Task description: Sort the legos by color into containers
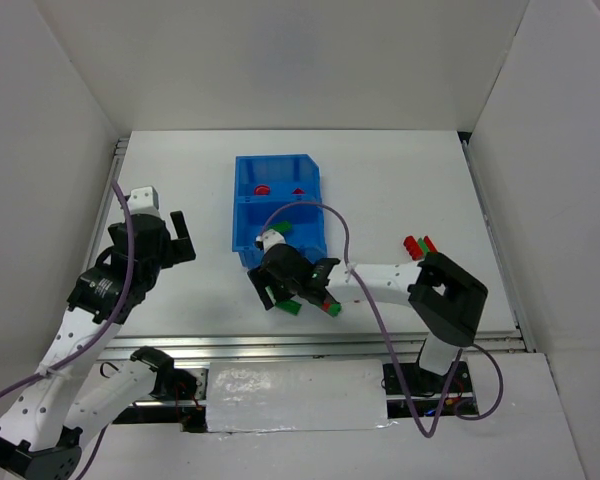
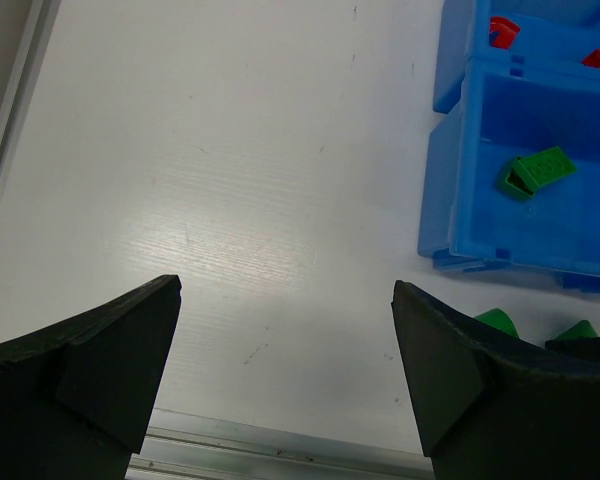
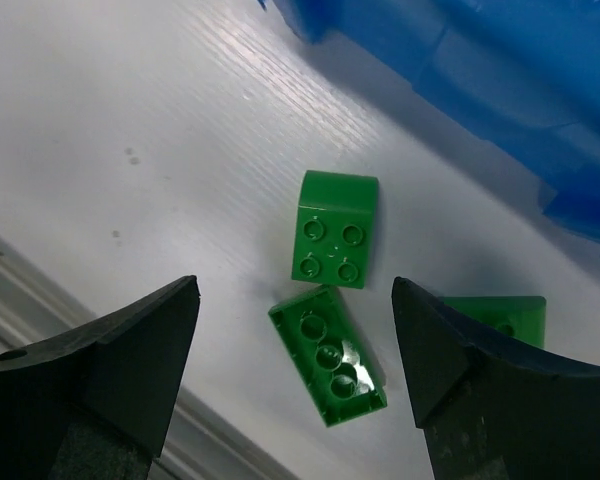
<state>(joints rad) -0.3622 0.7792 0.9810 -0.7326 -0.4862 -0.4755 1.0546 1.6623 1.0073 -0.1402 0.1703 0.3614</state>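
- Three green legos [image 3: 338, 230] lie loose on the bench [image 3: 130, 100], just in front of the blue bin [image 2: 442, 190]. They're right under the right claw [image 3: 295, 287], which is spread wide with nothing in it.
- Biggest risk imo: the two middle bricks nearly touch, one studs-up and one flipped over. Closing on that spot could pinch both at once or flick one away.
- The third one is half hidden behind a claw finger [image 3: 480, 400]. Come straight down and that finger could land on it and shove it toward the edge rail [image 1: 230, 345].
- Bin so far: red legos [image 1: 263, 188] in the far compartment, one green lego [image 2: 540, 168] in the near one. The halves share a wall, so a sloppy release could put green in with red.
- A red-and-green cluster [image 1: 418, 244] sits well off to the right, beside the right arm. A wide swing could knock it.
- The left claw [image 2: 285, 288] is spread too, empty, over the bench left of the bin. If both arms go for the bin, they could clash.
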